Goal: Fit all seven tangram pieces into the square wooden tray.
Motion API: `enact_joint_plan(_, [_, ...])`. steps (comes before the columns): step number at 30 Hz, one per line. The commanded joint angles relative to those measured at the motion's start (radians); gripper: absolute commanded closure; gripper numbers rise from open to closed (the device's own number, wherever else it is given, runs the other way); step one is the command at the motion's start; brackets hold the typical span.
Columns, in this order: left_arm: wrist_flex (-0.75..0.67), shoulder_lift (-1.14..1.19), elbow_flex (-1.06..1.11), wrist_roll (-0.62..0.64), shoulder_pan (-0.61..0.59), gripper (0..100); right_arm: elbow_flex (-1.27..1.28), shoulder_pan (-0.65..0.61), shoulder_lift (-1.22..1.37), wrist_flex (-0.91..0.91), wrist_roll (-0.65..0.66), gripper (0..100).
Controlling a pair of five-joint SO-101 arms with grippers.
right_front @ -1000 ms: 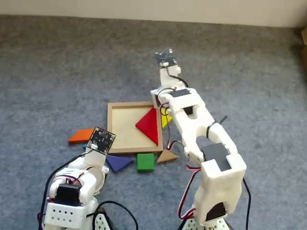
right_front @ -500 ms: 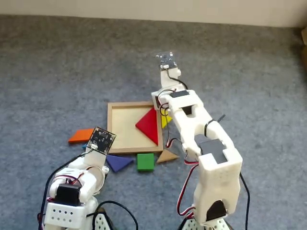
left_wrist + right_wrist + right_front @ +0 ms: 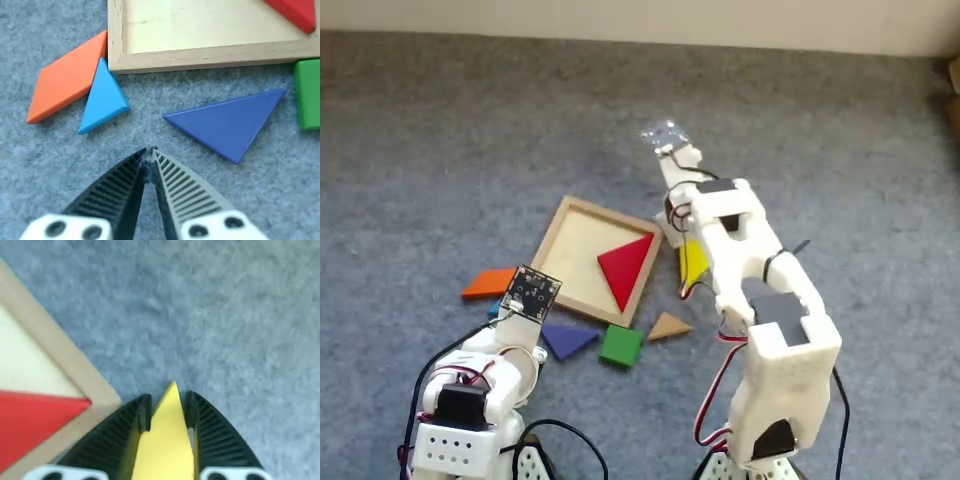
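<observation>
Open carpet [image 3: 470, 130] beyond the tray [image 3: 549, 243]

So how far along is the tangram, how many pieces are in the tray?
Done: only the red triangle lies in the tray. In hand: the right gripper is shut on the yellow piece. Left: the orange parallelogram, light blue triangle, dark blue triangle, green square and tan triangle lie outside it.

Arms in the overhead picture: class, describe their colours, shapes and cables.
The left arm and right arm are blocky white plastic with black motors and red and black cables. The left tool and right tool are dark, ridged, tapering wedges.
</observation>
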Motion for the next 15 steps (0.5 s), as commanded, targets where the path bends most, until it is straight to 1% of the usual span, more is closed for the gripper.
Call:
enact_joint_plan(1, [0.002,-0.050,0.019,0.005,-0.005,99,0.012,0.045,-0.124,0.091,0.011,88.7])
enact_joint_plan(8, [0.002,-0.050,0.019,0.005,-0.005,99,0.012,0.041,-0.312,0.288,0.009,88.5])
enact_joint_plan(12, [0.002,-0.050,0.019,0.005,-0.005,99,0.012,-0.002,-0.371,0.387,0.006,88.2])
enact_joint_plan(13, [0.002,-0.050,0.019,0.005,-0.005,99,0.012,-0.018,-0.377,0.410,-0.012,88.2])
enact_joint_plan(15, [0.002,-0.050,0.019,0.005,-0.005,99,0.007,-0.041,-0.380,0.450,-0.089,88.0])
